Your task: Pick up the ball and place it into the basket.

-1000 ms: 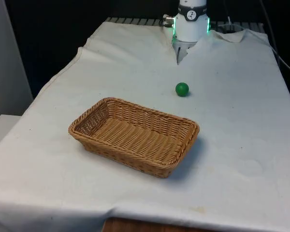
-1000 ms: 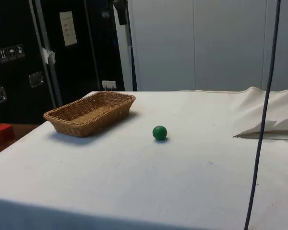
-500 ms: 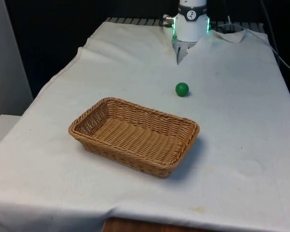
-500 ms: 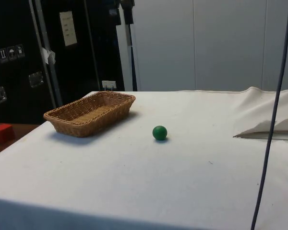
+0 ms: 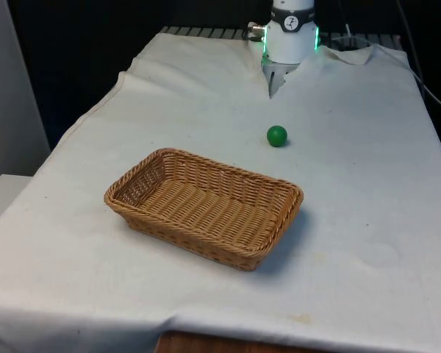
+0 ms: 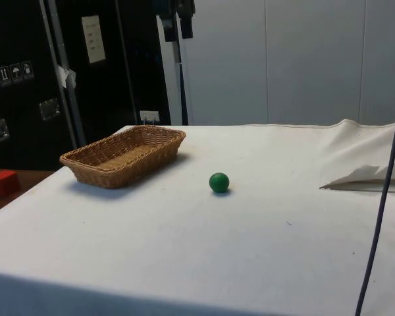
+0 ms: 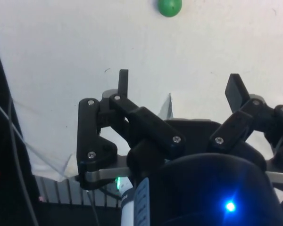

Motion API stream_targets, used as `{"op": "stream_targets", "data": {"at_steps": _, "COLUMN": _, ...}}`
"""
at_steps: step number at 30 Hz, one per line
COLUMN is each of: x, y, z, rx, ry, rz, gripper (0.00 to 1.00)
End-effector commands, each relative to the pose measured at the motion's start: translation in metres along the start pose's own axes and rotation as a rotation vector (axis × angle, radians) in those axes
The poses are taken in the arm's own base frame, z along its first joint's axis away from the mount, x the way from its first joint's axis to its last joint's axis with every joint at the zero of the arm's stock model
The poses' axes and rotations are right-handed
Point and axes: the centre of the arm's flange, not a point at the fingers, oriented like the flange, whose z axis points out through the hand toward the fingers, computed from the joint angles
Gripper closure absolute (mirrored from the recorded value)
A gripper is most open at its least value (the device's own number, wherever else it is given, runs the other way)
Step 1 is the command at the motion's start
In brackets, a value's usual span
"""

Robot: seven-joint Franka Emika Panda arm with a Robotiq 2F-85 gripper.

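A small green ball lies on the white cloth between the basket and the robot's base; it also shows as the ball in the side view. The woven brown basket stands empty, a short way from the ball, towards the front view's left and nearer the camera; the side view has the basket too. My gripper is open, high above the cloth with nothing between its fingers, and the ball lies well beyond the fingertips. A black part of the gripper hangs at the side view's top edge.
The robot's white base stands at the table's far end, with a raised fold of cloth beside it. A dark cable hangs near the side camera. A red block sits off the table.
In the side view the black gripper part has shifted right and slightly down, and the hanging cable has swung right. Ball and basket have not moved.
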Motion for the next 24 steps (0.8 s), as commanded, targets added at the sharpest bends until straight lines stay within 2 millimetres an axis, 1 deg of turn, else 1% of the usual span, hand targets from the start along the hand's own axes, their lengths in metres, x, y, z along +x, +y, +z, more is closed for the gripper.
{"op": "stream_targets", "data": {"at_steps": 1, "x": -0.002, "y": 0.000, "z": 0.001, "rx": -0.013, "ry": 0.015, "rz": 0.008, "gripper": 0.00}}
{"op": "stream_targets", "data": {"at_steps": 5, "x": -0.006, "y": 0.000, "z": 0.011, "rx": -0.017, "ry": 0.022, "rz": 0.017, "gripper": 0.00}}
{"op": "stream_targets", "data": {"at_steps": 7, "x": -0.010, "y": 0.000, "z": 0.019, "rx": -0.018, "ry": 0.025, "rz": 0.024, "gripper": 0.00}}
{"op": "stream_targets", "data": {"at_steps": 8, "x": -0.008, "y": -0.002, "z": 0.017, "rx": -0.009, "ry": 0.011, "rz": 0.015, "gripper": 0.00}}
{"op": "stream_targets", "data": {"at_steps": 9, "x": -0.011, "y": 0.000, "z": 0.022, "rx": -0.016, "ry": 0.027, "rz": 0.025, "gripper": 0.00}}
{"op": "stream_targets", "data": {"at_steps": 10, "x": -0.011, "y": 0.000, "z": 0.022, "rx": -0.016, "ry": 0.027, "rz": 0.025, "gripper": 0.00}}
{"op": "stream_targets", "data": {"at_steps": 11, "x": -0.013, "y": 0.000, "z": 0.028, "rx": -0.013, "ry": 0.031, "rz": 0.029, "gripper": 0.00}}
{"op": "stream_targets", "data": {"at_steps": 17, "x": -0.017, "y": 0.001, "z": 0.048, "rx": -0.003, "ry": 0.048, "rz": 0.034, "gripper": 0.00}}
{"op": "stream_targets", "data": {"at_steps": 24, "x": -0.020, "y": 0.004, "z": 0.059, "rx": 0.003, "ry": 0.064, "rz": 0.030, "gripper": 0.00}}
